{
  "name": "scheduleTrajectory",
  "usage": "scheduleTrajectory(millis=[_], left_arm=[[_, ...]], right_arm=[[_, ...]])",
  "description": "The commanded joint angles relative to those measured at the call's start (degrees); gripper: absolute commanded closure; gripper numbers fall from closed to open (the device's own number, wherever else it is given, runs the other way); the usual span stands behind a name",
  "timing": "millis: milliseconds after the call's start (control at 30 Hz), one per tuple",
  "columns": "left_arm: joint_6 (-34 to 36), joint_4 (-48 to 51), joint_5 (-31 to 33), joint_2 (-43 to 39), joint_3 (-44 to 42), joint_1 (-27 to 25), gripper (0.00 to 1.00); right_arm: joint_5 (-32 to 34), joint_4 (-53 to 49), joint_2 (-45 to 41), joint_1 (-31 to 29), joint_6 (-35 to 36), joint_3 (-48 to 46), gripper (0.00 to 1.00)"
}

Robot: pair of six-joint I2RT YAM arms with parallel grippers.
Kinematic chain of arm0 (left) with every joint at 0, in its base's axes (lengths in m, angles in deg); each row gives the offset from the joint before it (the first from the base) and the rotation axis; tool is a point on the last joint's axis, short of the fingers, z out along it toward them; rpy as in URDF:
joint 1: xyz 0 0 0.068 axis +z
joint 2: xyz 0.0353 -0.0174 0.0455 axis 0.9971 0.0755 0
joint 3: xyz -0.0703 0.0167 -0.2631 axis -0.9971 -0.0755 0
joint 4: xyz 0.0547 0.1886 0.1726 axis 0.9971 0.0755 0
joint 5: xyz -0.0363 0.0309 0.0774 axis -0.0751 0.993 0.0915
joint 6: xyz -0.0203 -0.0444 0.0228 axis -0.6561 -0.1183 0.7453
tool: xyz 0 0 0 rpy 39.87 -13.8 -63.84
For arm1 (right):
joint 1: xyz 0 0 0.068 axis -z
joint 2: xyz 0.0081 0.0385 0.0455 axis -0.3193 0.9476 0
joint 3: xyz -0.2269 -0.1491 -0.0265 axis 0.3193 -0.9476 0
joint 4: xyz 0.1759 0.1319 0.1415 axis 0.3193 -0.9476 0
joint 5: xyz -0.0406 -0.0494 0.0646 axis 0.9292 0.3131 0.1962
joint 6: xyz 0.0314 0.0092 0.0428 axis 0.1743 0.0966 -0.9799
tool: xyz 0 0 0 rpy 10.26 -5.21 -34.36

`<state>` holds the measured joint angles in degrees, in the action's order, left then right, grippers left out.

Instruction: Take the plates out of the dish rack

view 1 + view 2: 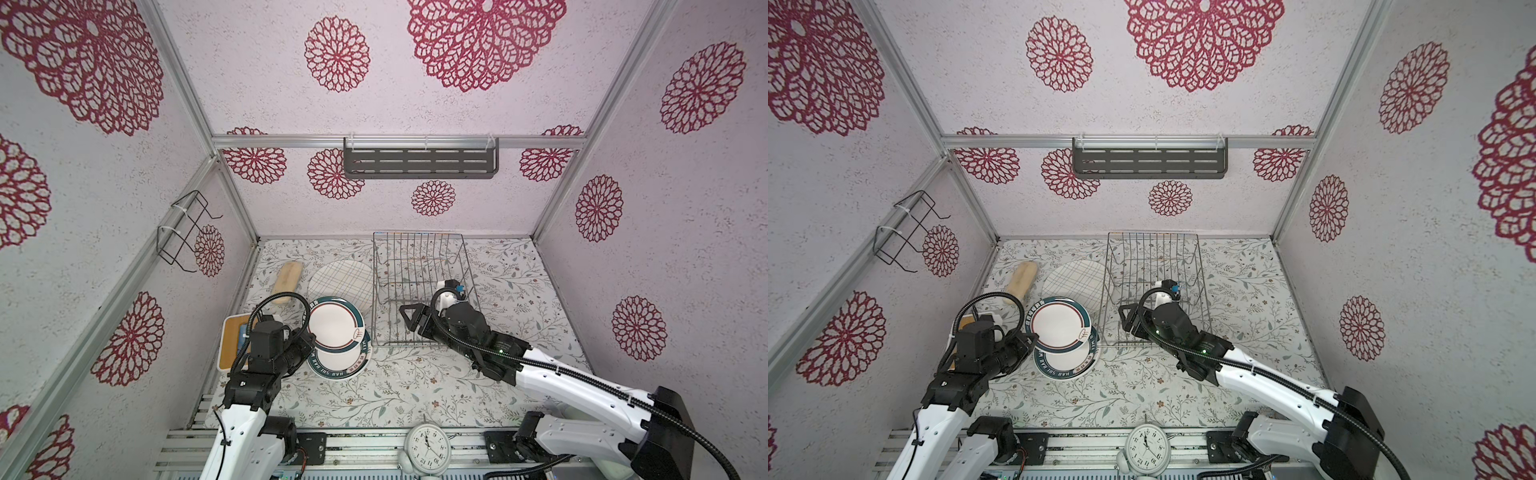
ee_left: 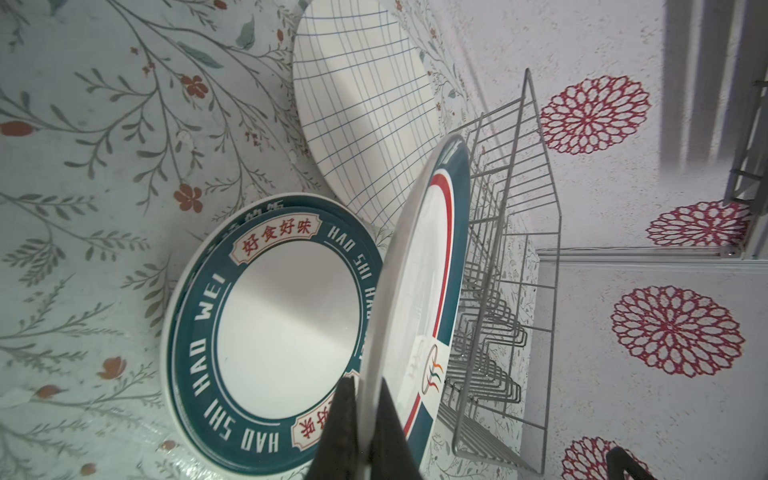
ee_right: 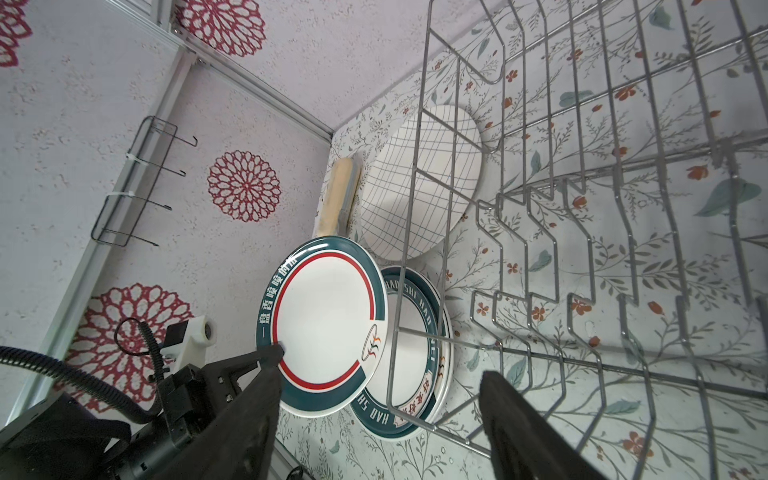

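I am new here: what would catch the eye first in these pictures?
The left tool clamps a white round ceramic plate with a dark teal rim, tilted above a stack of similar plates. Right of them, the silver wire dish rack shows no plates, the open right tool over it.

A: Where's the dish rack [image 1: 419, 291]?
B: On the counter [image 1: 415, 386], toward the back. The largest plate [image 1: 340, 282] lies just left of it, the plate stack [image 1: 338, 368] in front of that plate.
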<state>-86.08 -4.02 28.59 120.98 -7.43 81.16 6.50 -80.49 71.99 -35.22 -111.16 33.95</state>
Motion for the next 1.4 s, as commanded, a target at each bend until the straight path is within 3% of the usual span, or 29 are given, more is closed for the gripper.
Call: scheduleTrajectory(millis=[0,600,1367], left_arm=[[-0.03,-2.74,-0.50,-1.13,-0.61,0.73,1.00],[-1.79,-7.83,-5.24,0.77,-7.54,1.61,1.00],[-0.86,-6.60,-3.94,2.79,-9.74,1.61,1.00]], right_arm=[[-2.28,-1.35,1.38,-0.58,2.41,2.48,0.21],[-1.61,-5.46,10.88,-4.60,5.70,10.59,0.19],[-0.91,-5.48,11.19,-4.69,5.88,10.78,0.17]])
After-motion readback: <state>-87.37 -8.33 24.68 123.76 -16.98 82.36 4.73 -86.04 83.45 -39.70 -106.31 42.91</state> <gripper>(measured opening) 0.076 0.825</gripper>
